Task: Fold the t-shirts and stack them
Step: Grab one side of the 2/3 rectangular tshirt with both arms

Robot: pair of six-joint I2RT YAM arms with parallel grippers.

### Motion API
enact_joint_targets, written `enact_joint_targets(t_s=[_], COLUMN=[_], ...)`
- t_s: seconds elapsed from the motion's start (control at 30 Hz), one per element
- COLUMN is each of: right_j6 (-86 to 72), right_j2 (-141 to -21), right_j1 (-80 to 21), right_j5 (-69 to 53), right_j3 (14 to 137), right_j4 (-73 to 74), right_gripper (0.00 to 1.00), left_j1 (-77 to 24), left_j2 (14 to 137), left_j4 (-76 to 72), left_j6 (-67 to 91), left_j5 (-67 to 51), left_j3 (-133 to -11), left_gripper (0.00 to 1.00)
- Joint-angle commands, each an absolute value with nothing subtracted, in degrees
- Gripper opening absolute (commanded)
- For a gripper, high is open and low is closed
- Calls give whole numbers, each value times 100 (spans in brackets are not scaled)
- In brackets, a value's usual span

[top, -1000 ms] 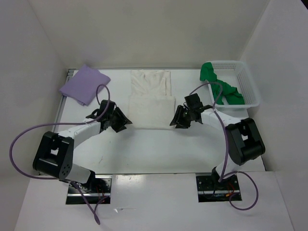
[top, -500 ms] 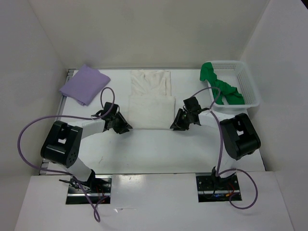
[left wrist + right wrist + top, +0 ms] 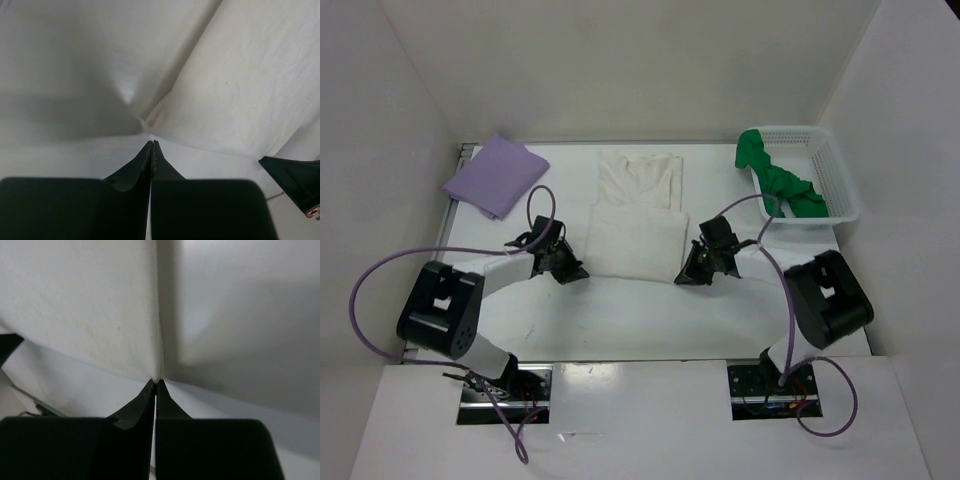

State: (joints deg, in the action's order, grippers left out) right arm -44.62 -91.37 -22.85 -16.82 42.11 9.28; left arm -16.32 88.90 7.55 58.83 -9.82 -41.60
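Observation:
The white t-shirt [image 3: 635, 235] lies partly folded in the middle of the table [image 3: 630, 320]. My left gripper [image 3: 577, 271] is shut on its near left corner, and my right gripper [image 3: 684, 276] is shut on its near right corner. In the left wrist view the cloth [image 3: 240, 90] rises in a tent to the closed tips [image 3: 151, 143]. In the right wrist view a crease of the shirt [image 3: 90, 315] runs down into the closed tips [image 3: 156, 381]. The lavender t-shirt [image 3: 495, 175] lies folded at the far left. The green t-shirt [image 3: 785, 182] hangs crumpled in and over the basket [image 3: 847, 195].
The white mesh basket stands at the far right corner, close to the right wall. White walls enclose the table on the left, back and right. A purple cable [image 3: 380, 290] loops beside the left arm.
Both grippers have gone from open to shut at the white shirt's near corners. The shirt's near edge has shifted toward the arms and the cloth has stretched longer.

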Motion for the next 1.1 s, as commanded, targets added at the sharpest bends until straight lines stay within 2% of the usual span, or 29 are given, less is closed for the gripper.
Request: enact_joint_targets(t_s=[0.0,0.23,0.3,0.4,0.47,0.53,0.57,0.6,0.7,0.83,1.07], right_j6=[-4911,-5554,-5616,-5301,-4994,-4922,-4852,-4852,-4904,-4904,-4957], right_j2=[-8108,-6173,-5977,-6064,-6397,-6661,-6662,-6662,-6539,-6539,-6486], right_j1=[-2741,-3059,-3059,-2919,-2577,-2505,-2505,-2505,-2505,-2505,-2505], right_j5=[-1600,-1968,-1969,-1890,-2056,-2145,-2145,-2145,-2083,-2030,-2030], right_j3=[3606,3146,3312,3752,3867,3867,3867,3771,3621,3498,3445], right_j4=[1432,2671,3031,3270,3209,3086,3085,3024,2971,2918,2804], right_gripper=[0,0,0,0,0,0,0,0,0,0,0], left_j1=[-1608,-1608,-1608,-1608,-1608,-1608,-1608,-1608,-1670,-1784,-1784], left_j2=[8044,5884,5539,5519,5983,6536,6617,6618,6539,6855,7188], left_j4=[1623,3040,3418,3604,3455,3140,2929,2561,2198,1812,1073], left_j6=[5643,6080,6134,5960,5697,5494,5441,5501,5669,5722,6144], left_j5=[-1134,-1625,-1679,-1424,-1546,-1827,-2011,-2213,-2215,-2083,-1854], left_j3=[-3833,-3376,-3375,-3839,-4025,-3894,-3772,-3483,-3252,-3138,-3067], left_gripper=[0,0,0,0,0,9,17,38,54,60,55])
